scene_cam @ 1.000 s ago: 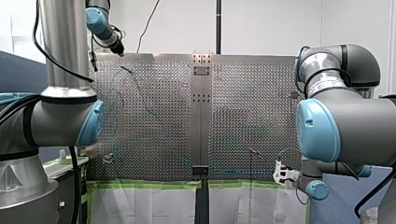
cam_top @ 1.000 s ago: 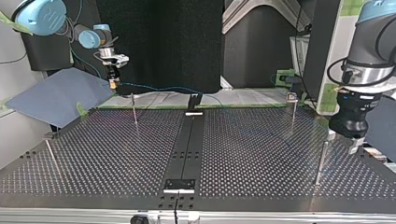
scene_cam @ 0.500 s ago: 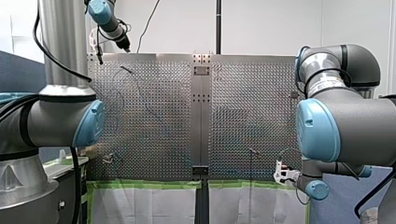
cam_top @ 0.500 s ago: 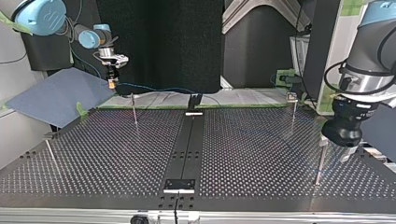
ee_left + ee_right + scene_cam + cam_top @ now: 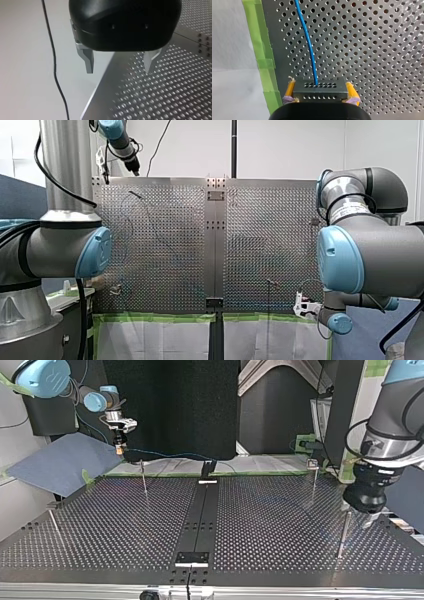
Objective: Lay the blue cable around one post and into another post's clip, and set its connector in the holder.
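In the right wrist view my right gripper (image 5: 319, 84) is shut with its yellow pads on a black connector (image 5: 320, 94). The blue cable (image 5: 308, 45) leaves the connector and runs ahead over the perforated table. In the top view that gripper (image 5: 119, 449) hangs at the far left edge, and the cable (image 5: 165, 453) stretches to the black holder (image 5: 207, 467). My left gripper (image 5: 118, 67), black with metal fingers, is open and holds nothing. It hovers over the table's corner, just above a thin post (image 5: 343, 535) at the top view's right.
Three more thin posts stand on the table (image 5: 250, 525): one (image 5: 144, 477) near the cable, one (image 5: 313, 477) at the back right, one (image 5: 54, 525) at the left. Green tape (image 5: 262, 50) lines the table edge. A black wire (image 5: 53, 62) hangs beside my left gripper.
My left arm has swung and tilted beside the post at the top view's right, drifting slightly left there. The right arm and the connector have stayed still.
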`<state>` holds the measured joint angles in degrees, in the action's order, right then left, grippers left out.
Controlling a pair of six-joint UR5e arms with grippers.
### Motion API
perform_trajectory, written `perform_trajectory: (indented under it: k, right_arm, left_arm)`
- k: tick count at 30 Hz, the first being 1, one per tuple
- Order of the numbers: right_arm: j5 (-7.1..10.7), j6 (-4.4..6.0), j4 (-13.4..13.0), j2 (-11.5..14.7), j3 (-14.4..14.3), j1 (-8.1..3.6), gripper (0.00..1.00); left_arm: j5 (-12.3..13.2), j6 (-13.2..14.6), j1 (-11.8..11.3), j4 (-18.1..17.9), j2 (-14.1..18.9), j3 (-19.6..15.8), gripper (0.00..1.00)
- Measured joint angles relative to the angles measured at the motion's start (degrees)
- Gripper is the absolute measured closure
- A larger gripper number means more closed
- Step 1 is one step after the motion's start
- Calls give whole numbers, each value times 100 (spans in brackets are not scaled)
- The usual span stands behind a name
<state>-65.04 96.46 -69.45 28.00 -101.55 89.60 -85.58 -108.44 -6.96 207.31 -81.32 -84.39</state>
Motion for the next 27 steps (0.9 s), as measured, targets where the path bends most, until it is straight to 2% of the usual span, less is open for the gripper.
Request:
perform_trajectory:
  k: [6,16,27]
  right_arm:
    - [0,5,-7,0,1,0,100]
    - [0,6,0,-1,2,4,100]
    - [-1,6,-8,1,6,7,100]
  left_arm:
    - [-225,82,55,272,-2,-10,1]
    - [-261,127,146,727,-66,-14,1]
    - [-265,148,184,770,-122,-14,1]
